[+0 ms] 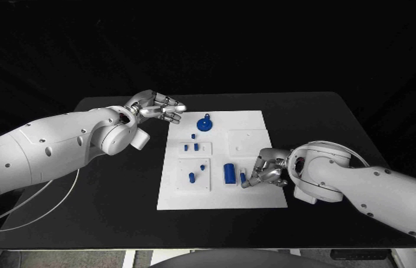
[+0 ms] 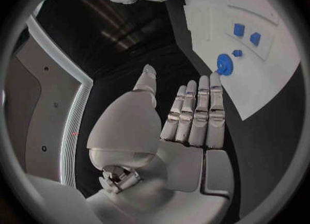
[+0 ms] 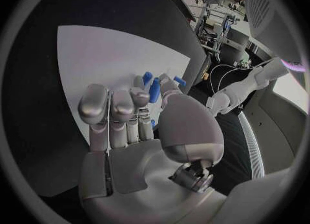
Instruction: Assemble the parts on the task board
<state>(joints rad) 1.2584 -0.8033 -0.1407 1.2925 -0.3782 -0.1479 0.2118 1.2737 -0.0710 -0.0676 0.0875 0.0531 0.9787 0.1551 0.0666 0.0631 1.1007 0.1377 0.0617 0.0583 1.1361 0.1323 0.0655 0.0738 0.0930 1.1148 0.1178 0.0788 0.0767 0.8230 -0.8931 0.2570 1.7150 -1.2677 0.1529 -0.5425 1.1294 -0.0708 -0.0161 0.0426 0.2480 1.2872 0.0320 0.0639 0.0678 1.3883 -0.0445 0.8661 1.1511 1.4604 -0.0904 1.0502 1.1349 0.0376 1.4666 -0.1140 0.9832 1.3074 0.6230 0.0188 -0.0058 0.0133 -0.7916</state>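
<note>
The matte black worktop (image 1: 113, 190) carries the flat white rectangular task board (image 1: 251, 199) at its middle, and nothing else lies on the dark surface around it. On the board sit the small blue plastic parts: a round blue disc-shaped part (image 1: 205, 124) near the far edge, two little blue blocks (image 1: 196, 146) on a raised white panel, two short blue pegs (image 1: 195, 173) on the panel nearer the robot, and a blue cylinder (image 1: 229, 172) lying on its side just beside the right hand. The white right forearm covers the worktop off the board's right edge.

The head view places the silver left hand (image 1: 161, 109) off the board's far left corner, above bare worktop and apart from every part. The left wrist view shows its fingers (image 2: 197, 115) straight and side by side, thumb spread away, palm empty, with the disc (image 2: 224, 64) and blocks (image 2: 247, 33) lying beyond the fingertips.

The silver right hand (image 1: 267, 169) hangs over the board's right edge. From above, its grasp is hard to read; the right wrist view shows the fingers (image 3: 113, 111) curled inward with a slim blue part (image 3: 154, 90) pinched at the thumb and fingertips.
</note>
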